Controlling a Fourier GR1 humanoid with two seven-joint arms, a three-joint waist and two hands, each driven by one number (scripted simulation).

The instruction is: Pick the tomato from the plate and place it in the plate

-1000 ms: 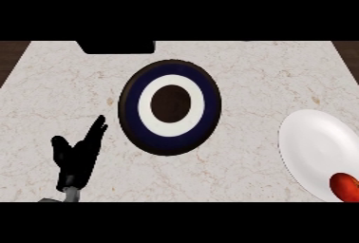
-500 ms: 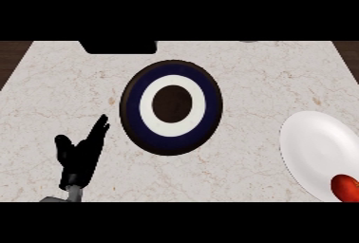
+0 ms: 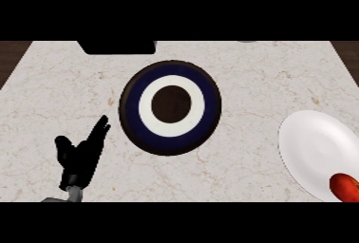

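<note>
A red tomato (image 3: 345, 186) lies on the white plate (image 3: 316, 142) at the lower right, partly cut off by the view's edge. A dark blue plate (image 3: 170, 107) with a white ring and a dark centre sits in the middle of the counter. My left hand (image 3: 79, 155) rests open at the lower left, fingers pointing up toward the blue plate's left rim, touching nothing. My right hand does not show.
The counter (image 3: 70, 85) is pale marble. A black object (image 3: 117, 46) sits at its far edge, upper left. Dark floor shows beyond the counter's left and right corners.
The whole scene has stayed in place in the view. My left hand sits in about the same place too, still open.
</note>
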